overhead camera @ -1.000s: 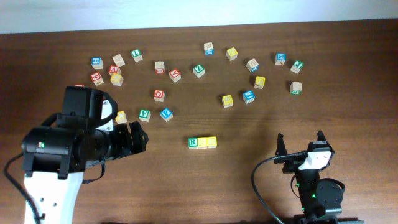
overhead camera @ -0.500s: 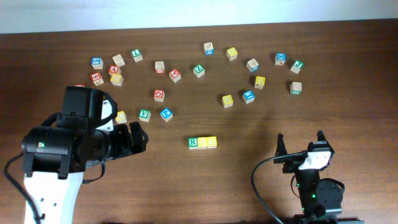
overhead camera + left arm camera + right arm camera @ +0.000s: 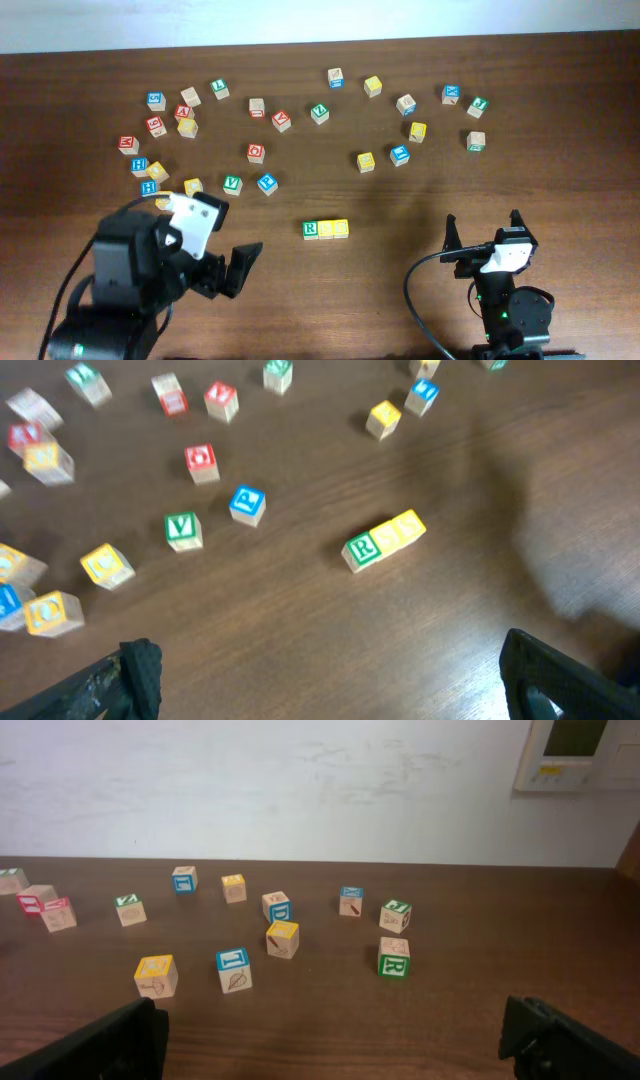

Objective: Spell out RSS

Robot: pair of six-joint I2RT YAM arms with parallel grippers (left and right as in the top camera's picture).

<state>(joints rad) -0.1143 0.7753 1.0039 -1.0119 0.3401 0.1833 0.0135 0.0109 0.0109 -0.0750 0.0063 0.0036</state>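
I note green wooden R cube [image 3: 310, 230], yellow wooden cubes [image 3: 334, 229] touching its right: row apparently complete; left gripper [image 3: 330, 680], right gripper [image 3: 483, 228] spread, empty.

Green R block [image 3: 310, 230], apparently yellow neighbours [image 3: 335, 229]

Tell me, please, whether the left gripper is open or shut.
Open: in the left wrist view the left gripper's fingers stand far apart at the lower corners of the frame, with nothing held between them.
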